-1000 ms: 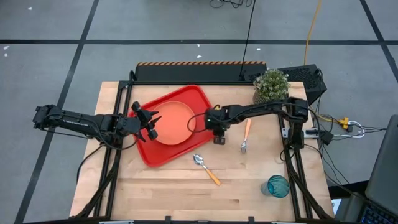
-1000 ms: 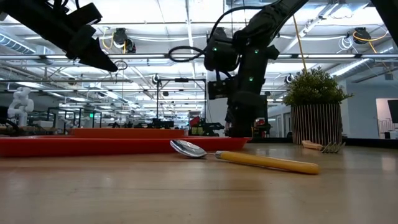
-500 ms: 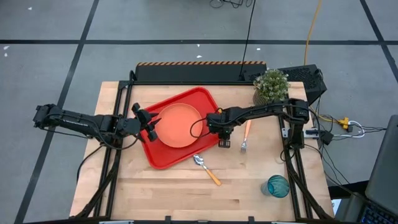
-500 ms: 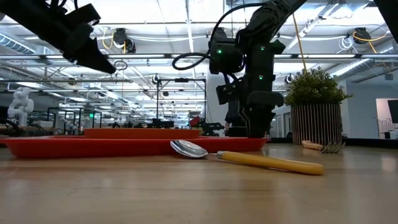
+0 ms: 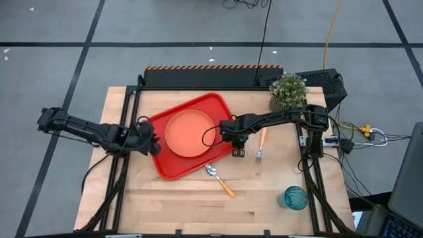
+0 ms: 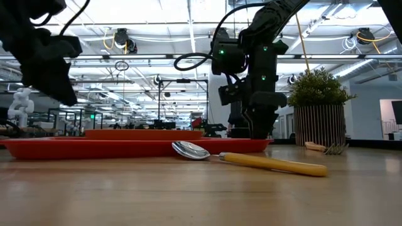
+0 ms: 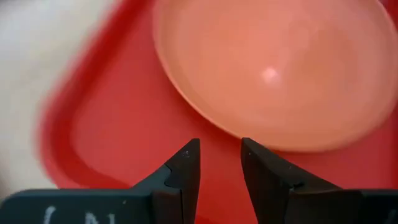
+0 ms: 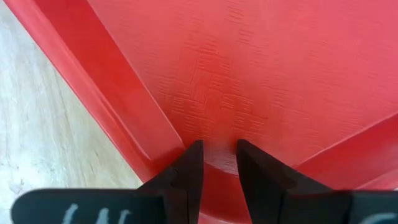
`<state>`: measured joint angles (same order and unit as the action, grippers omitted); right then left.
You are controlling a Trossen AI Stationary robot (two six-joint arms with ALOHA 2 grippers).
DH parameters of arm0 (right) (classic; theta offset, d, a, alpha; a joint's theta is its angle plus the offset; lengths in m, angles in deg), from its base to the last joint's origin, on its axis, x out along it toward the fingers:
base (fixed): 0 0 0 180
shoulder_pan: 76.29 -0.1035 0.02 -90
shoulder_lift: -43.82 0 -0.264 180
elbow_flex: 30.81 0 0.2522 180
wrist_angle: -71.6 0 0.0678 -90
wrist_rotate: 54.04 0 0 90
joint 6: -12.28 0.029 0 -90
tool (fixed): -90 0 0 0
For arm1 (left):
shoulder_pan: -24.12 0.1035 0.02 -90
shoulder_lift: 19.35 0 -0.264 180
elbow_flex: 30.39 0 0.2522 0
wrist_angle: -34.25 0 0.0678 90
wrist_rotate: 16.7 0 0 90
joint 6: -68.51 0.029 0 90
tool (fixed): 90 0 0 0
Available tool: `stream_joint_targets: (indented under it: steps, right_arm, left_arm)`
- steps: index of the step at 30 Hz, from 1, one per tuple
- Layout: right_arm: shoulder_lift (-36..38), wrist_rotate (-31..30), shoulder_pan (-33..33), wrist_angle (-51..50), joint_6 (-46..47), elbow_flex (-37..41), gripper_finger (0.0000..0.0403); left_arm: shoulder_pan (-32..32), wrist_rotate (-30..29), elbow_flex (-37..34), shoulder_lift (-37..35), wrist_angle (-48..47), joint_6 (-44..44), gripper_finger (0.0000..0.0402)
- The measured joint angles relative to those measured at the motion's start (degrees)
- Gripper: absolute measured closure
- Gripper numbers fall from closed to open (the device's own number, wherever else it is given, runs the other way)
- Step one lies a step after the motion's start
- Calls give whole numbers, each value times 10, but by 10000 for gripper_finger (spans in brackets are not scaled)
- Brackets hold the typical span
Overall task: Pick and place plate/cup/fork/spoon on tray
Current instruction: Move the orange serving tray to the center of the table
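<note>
We see the plate (image 5: 190, 133) sitting in the tray (image 5: 213, 106), mid-table toward the far edge. R gripper (image 8: 213, 163) pinches the tray's rim at its right corner w/ a narrow gap. L gripper (image 7: 216, 163) hangs over the tray's left edge, fingers slightly apart, holding nothing.

Grey floor (image 5: 198, 26) with dark tape lines, wooden table (image 5: 172, 198), ceiling strip lights (image 6: 157, 37), workshop benches behind.

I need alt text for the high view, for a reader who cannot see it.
A round orange plate lies on a red rectangular tray, with the left gripper and right gripper at opposite tray edges. A spoon, fork and teal cup remain on the wooden table.
</note>
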<state>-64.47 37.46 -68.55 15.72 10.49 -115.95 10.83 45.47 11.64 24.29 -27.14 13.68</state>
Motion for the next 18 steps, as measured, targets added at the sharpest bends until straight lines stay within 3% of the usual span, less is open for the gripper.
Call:
stream_joint_targets:
  steps: [6, 18]
  right_arm:
    - [0, 0, 0, -1, -4, 0, 312]
    - [0, 1, 0, -25, -6, 0, 312]
  left_arm:
    - [-19, 90, 0, 47, 7, -65, 284]
    - [-22, 133, 0, 197, 4, -81, 284]
